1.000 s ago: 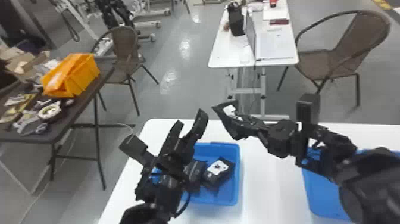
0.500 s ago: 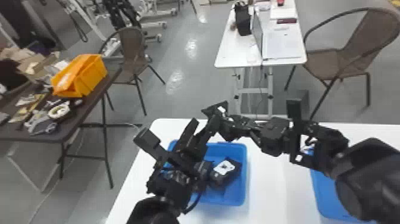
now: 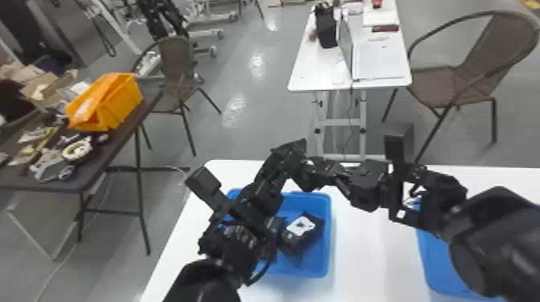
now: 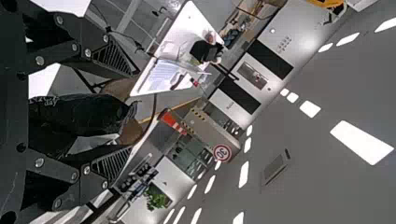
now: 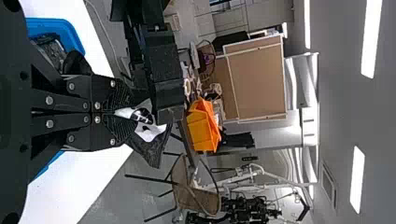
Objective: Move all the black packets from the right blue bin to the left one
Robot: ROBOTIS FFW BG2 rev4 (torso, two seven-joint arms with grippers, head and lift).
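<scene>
Closing the gap: in the head view, your left pincer (image 3: 283, 164) and right pincer (image 3: 311, 174) have come together over the far side of the left blue bin (image 3: 327, 241); a second ago they were apart. The held black packet (image 3: 295, 145) is already out of the right blue bin (image 3: 436, 269), so this looks like a handover, with the drop to come. Count: two bins on the white tabletop (image 3: 361, 257), two pincers. Packets: one held, at least two in the left bin, a white-labelled one (image 3: 302, 228) and a plain dark one (image 3: 277, 224) beside it. Your right arm covers much of the right bin, so can't tell how many remain there.

Left wrist view: left pincer closing, fingers half open, dark material between them, not clenched. You'd probably want it lined up and closed before the other lets go, else the packet may fall.

Right wrist view: right pincer clenched on the packet, white label showing past the fingertips, left pincer right alongside.
</scene>
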